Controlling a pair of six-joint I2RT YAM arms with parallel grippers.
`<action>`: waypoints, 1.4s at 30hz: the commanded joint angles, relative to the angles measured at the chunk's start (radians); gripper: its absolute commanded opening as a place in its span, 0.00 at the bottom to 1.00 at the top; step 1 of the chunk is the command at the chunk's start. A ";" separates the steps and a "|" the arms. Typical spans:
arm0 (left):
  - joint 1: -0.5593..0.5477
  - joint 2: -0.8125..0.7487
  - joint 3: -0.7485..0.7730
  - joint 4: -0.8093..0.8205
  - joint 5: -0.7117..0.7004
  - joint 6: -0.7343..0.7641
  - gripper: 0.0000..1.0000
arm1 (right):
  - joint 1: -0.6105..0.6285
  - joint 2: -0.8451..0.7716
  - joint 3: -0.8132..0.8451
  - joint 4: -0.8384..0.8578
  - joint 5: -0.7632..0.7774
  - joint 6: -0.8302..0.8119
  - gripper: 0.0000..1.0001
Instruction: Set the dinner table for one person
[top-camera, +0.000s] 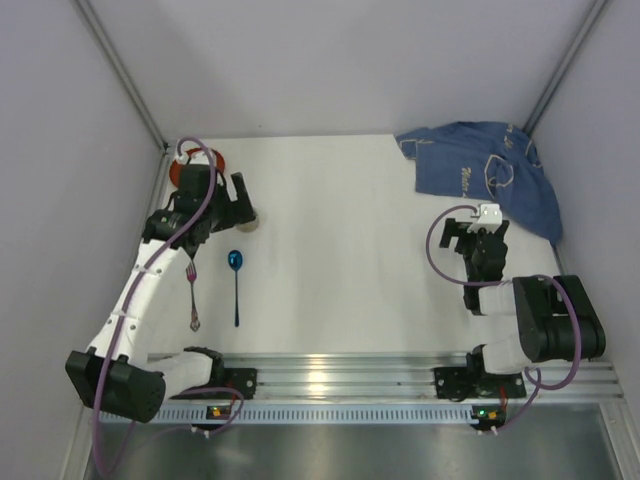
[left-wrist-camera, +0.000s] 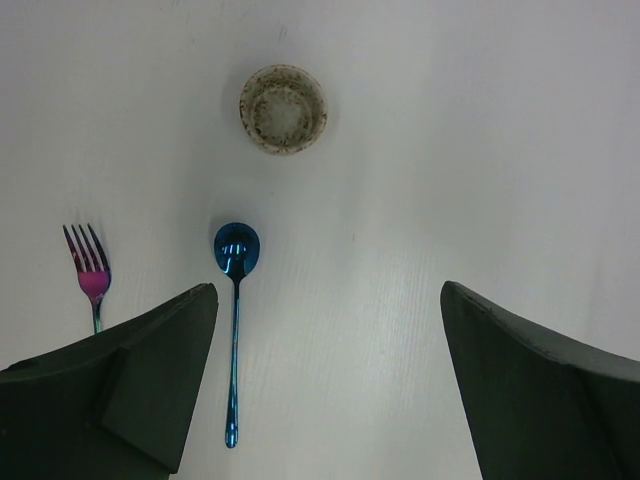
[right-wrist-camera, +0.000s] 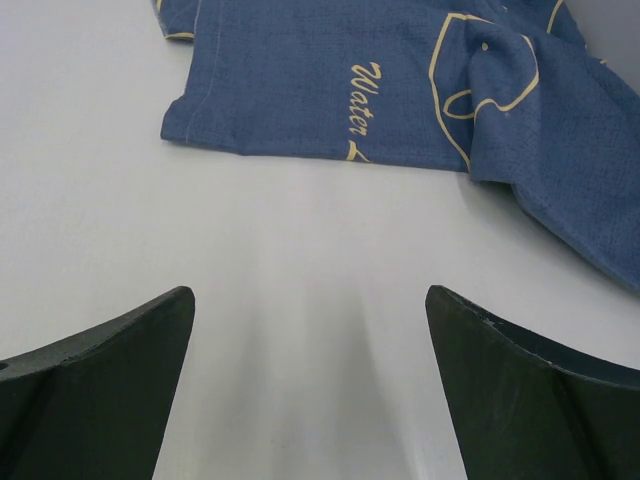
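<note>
Dinner table (top-camera: 340, 230): white matte top, fills the floor of the enclosure between the grey walls, from the ribbed metal rail (top-camera: 330, 385) at the near edge to the far wall.

On it, left half: blue spoon (left-wrist-camera: 235, 300), bowl toward the far side, handle toward the rail. Pink-purple fork (left-wrist-camera: 90, 275) just left of the spoon, roughly parallel to it, tines far, not touching. Small round speckled cup (left-wrist-camera: 283, 108) beyond the spoon's bowl, upright, apart from it.

Far left corner: red round item (top-camera: 178, 172), mostly hidden by the left arm; kind cannot be told.

Far right corner: blue cloth (right-wrist-camera: 400, 80), rumpled, with yellow line drawings and the word "Water".

Left gripper (left-wrist-camera: 325, 292): jaws spread wide, nothing between them, above the spoon and fork.

Right gripper (right-wrist-camera: 308, 295): jaws spread wide, empty, over bare tabletop near the cloth's edge.
</note>
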 joint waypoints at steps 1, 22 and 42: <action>0.003 -0.020 0.061 -0.074 0.030 -0.004 0.99 | -0.002 -0.001 0.013 0.068 -0.016 0.002 1.00; 0.001 0.109 0.213 -0.097 0.150 -0.072 0.99 | 0.128 0.595 1.712 -1.713 -0.158 0.519 1.00; 0.001 -0.004 0.067 -0.086 0.099 -0.139 0.98 | 0.096 0.964 1.935 -1.891 -0.093 0.568 0.97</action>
